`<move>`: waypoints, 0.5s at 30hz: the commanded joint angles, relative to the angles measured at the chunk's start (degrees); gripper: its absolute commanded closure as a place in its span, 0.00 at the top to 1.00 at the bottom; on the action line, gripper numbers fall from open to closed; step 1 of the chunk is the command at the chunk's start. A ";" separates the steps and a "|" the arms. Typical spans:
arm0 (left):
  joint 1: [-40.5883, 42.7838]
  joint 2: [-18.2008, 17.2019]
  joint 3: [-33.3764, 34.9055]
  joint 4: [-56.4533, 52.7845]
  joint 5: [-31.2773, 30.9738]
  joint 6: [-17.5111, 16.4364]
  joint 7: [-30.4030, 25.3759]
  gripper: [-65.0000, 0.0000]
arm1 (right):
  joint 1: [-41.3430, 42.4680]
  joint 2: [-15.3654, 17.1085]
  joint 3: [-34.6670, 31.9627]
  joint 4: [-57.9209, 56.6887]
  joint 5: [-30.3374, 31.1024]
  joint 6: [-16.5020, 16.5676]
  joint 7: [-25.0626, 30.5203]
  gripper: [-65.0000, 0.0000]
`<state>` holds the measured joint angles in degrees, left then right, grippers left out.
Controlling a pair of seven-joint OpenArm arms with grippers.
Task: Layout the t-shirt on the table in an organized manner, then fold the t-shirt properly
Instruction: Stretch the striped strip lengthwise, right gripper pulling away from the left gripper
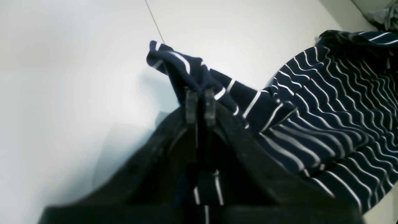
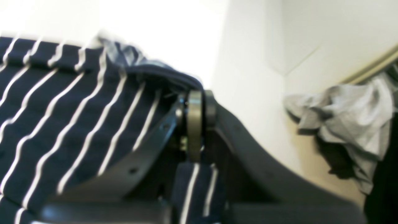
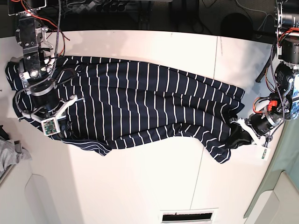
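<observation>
Two black metal robot arms [image 3: 35,51] [image 3: 285,77] with pale silvery edges, round joint fittings along the left-hand scene arm, thin red and black cables, dark tapering fingers [image 2: 194,124], small light-coloured block at one tip

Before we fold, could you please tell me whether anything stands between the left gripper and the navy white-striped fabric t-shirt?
Nothing visible does: the black left gripper is shut on the navy white-striped fabric t-shirt.

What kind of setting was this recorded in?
Possibly a lab or workshop: two robot arms, the left gripper and right gripper on a striped shirt, over a plain white table.
</observation>
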<state>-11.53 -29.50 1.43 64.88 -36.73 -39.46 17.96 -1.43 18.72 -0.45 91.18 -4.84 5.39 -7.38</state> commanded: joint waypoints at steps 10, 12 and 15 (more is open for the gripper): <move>2.86 -0.83 -1.88 2.27 2.82 -0.54 -2.73 0.00 | -2.84 2.71 18.71 1.29 10.51 9.38 0.70 0.00; 2.99 -0.76 -1.88 2.16 4.83 -0.54 -2.73 0.00 | -3.82 3.72 22.47 1.29 14.21 12.26 0.68 0.00; 2.97 -0.83 -1.88 2.16 5.40 4.96 -2.71 0.00 | -5.53 5.09 26.95 1.29 18.67 15.17 0.66 0.00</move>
<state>-7.38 -29.23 0.01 66.24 -30.59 -34.17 16.64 -7.35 22.79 26.11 91.29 13.41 20.43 -8.21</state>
